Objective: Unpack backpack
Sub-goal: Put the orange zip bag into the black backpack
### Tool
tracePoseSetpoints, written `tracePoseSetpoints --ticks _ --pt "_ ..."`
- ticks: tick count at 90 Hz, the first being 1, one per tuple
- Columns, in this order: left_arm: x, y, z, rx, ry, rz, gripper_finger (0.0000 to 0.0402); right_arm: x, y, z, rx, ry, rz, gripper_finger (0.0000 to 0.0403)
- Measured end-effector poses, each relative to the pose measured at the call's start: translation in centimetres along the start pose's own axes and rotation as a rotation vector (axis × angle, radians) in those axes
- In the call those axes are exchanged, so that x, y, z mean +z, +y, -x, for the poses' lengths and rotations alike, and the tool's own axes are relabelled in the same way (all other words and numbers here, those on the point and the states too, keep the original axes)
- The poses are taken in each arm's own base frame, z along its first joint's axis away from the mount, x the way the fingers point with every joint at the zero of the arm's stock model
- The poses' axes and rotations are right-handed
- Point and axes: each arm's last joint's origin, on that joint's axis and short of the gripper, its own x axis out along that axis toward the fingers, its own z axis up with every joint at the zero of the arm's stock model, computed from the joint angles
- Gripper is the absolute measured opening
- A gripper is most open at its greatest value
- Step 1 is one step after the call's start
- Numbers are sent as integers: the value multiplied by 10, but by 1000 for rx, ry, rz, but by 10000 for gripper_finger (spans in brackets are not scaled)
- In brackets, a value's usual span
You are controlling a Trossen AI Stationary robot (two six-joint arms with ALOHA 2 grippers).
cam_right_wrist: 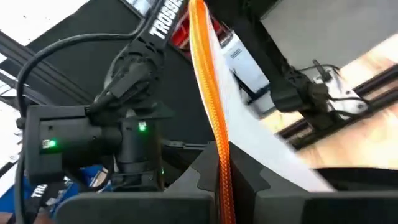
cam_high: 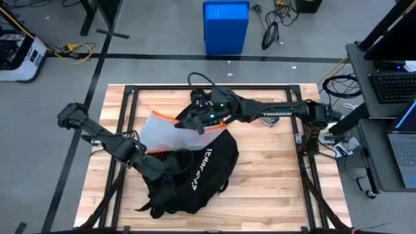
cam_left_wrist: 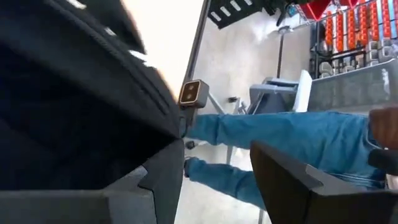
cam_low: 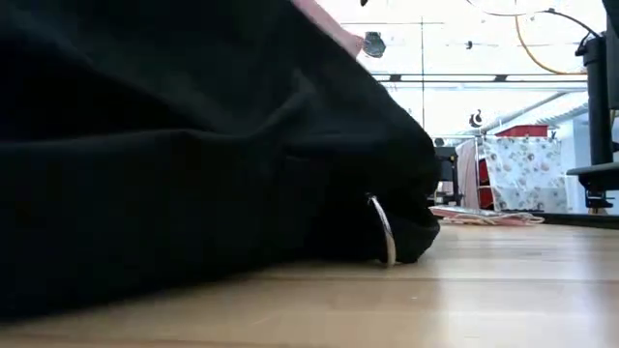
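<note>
Room: grey floor surrounds the wooden table (cam_high: 273,188); a blue bin (cam_high: 225,26) stands beyond its far edge at the top centre of the high view, cables lie beside it, and a desk with a laptop (cam_high: 403,146) fills the right edge.
Table edges: a black frame (cam_high: 130,110) borders the wood, and bare wood lies open across the lower right of the high view and along the bottom of the low view.
Backpack place: the backpack (cam_high: 195,172) lies at the lower centre of the high view, left of the table's middle, and fills the left and centre of the low view.
Backpack look: black soft fabric with white lettering on its upper face; a metal ring (cam_low: 384,230) hangs at its edge, touching the table.
Right gripper: the right gripper (cam_high: 195,125) reaches in from the right side of the high view to just above the backpack's top end, clamped on a translucent white pouch with an orange edge (cam_high: 162,127); in the right wrist view the orange edge runs between its fingers (cam_right_wrist: 205,171).
Left gripper: the left gripper (cam_high: 170,162) sits at the backpack's left upper side, against the fabric; its fingers (cam_left_wrist: 155,180) are spread apart, one pressed to the black cloth.
Background: a person's blue trouser legs (cam_left_wrist: 280,134) show in the left wrist view.
</note>
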Motion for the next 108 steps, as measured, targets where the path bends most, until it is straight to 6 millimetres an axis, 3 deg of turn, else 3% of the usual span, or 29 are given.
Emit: tracePoseSetpoints --ticks 23,57,88,108 --pt "2 2 0 39 -64 -21 173 -24 -6 -10 -44 153 -81 0" --pt "6 4 3 57 -99 -13 173 -57 -20 -9 -155 448 -184 0" --pt "3 -4 66 -38 -264 110 173 -74 -29 1 -280 601 -230 0" --pt "-12 19 92 185 -296 192 173 -82 -26 17 -362 723 -240 0"
